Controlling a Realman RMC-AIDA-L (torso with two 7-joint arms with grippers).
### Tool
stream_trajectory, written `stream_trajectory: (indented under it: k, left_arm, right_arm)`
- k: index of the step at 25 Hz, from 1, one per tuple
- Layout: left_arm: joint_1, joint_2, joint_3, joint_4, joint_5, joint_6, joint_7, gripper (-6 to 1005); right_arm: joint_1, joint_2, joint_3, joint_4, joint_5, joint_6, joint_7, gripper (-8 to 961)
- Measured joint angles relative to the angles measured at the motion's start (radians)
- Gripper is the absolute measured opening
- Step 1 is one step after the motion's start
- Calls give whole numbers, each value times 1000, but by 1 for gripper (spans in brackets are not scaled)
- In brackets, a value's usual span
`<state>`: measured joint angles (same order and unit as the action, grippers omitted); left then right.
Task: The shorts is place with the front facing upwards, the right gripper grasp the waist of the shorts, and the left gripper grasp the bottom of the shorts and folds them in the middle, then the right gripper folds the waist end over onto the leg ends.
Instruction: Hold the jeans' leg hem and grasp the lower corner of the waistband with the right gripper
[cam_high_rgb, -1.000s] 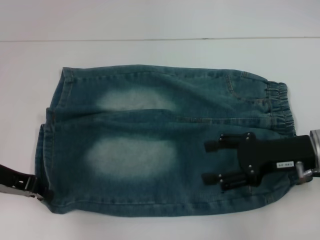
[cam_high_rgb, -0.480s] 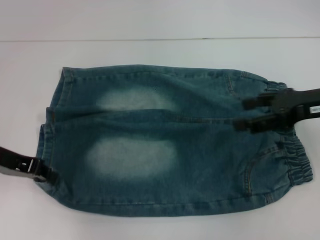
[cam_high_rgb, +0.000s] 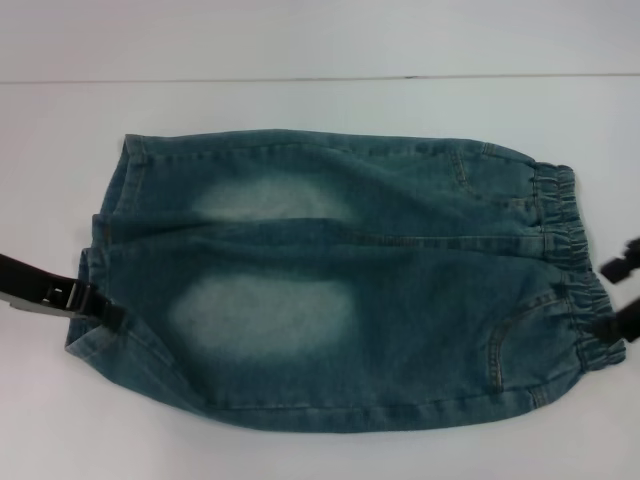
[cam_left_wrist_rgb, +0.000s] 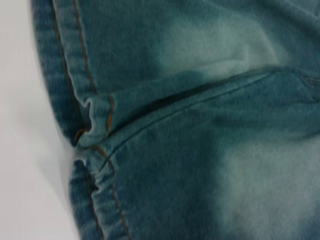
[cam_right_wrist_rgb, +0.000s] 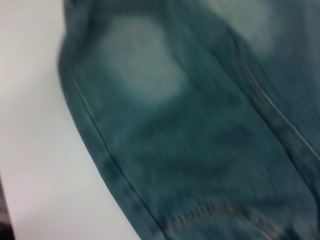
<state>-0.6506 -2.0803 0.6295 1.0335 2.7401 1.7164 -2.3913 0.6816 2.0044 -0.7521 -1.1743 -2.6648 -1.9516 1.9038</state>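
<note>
Here I see the shorts (cam_high_rgb: 340, 285) lying flat across the white table (cam_high_rgb: 320, 40), blue-green denim with two pale faded patches, gathered waist (cam_high_rgb: 575, 260) toward my right and the leg ends (cam_high_rgb: 95, 270) toward my left. The left gripper (cam_high_rgb: 100, 312) sits at the lower hem, and it pinches the cloth. The right gripper (cam_high_rgb: 622, 295) is cut off just beside the waistband, its two fingertips (cam_high_rgb: 618, 267) spread apart.

One pair of shorts (cam_high_rgb: 340, 290) lies on the one white desk (cam_high_rgb: 320, 105). It has two pale faded patches and one gathered waist (cam_high_rgb: 575, 270). Two claws show: the left claw (cam_high_rgb: 95, 305) and the right claw (cam_high_rgb: 622, 295).
</note>
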Motion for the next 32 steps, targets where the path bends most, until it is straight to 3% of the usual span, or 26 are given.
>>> stream_trajectory:
  k: [9,16,25,32]
  left_arm:
    - [-11,-3,-1,0,-26,-9,6,28]
    - [-12,-7,1,0,-27,-15,10,28]
    - [-12,-10,1,1,-27,-15,11,28]
    - [-10,-12,1,-7,-28,-20,20,27]
  right_arm:
    - [31,14,-48,26,-230,5,20,940]
    - [18,25,-128,119,-239,114,66,940]
    - [18,66,-166,135,-240,157,66,940]
    - [16,73,-155,133,-227,172,49,921]
